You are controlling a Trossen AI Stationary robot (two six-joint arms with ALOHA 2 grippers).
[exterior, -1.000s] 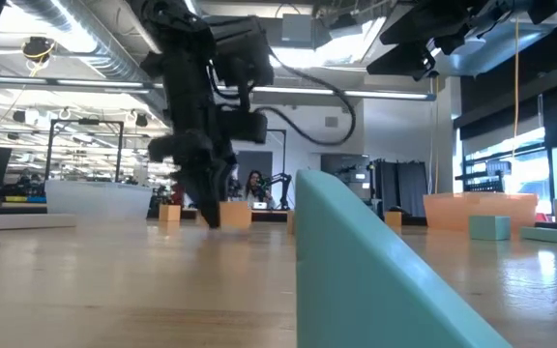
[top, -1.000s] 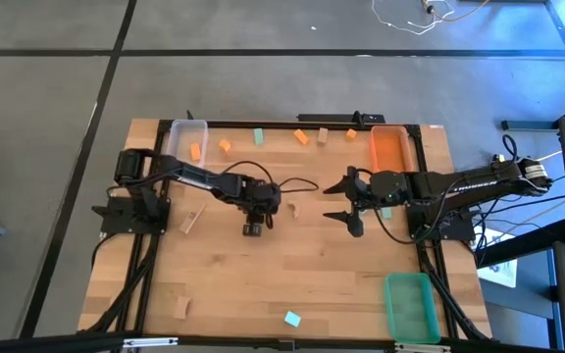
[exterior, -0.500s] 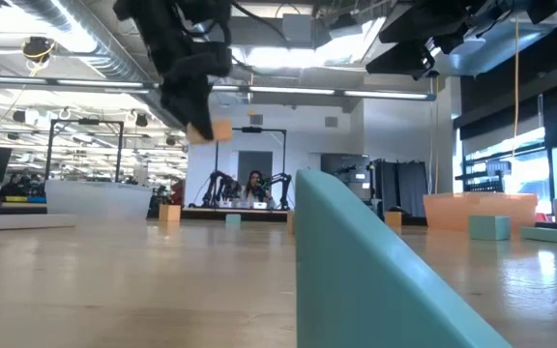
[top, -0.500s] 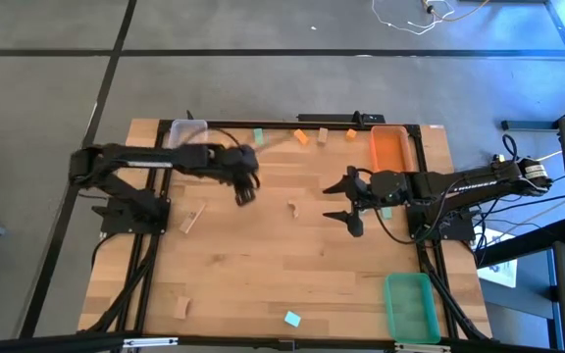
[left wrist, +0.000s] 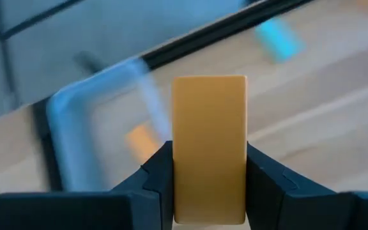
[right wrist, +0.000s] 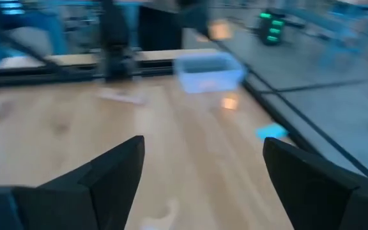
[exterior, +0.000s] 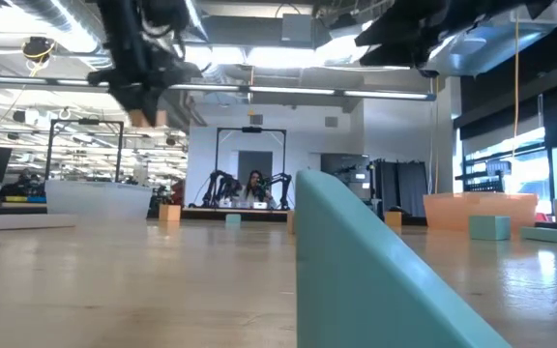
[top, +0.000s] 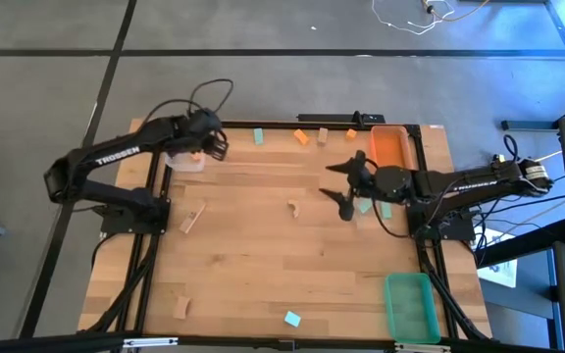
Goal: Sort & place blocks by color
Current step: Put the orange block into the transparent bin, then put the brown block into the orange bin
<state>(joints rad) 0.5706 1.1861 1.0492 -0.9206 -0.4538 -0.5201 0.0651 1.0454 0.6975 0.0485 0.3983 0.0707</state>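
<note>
Two arms are over the table. The left arm is stretched toward the table's far left corner, its left gripper raised above the clear bin. Its fingers are clamped on the sides of an upright orange block, seen held high off the table in the low view. The right arm reaches in from the right edge, and the right gripper hangs near the orange bin with its fingers spread wide and nothing between them.

Loose blocks lie scattered: orange ones and a teal one along the far edge, wood pieces mid-table, and a teal block at the near edge, which fills much of the low view. The green bin sits at the near right corner. Both wrist views are motion-blurred, so the bin's contents are hard to make out there.
</note>
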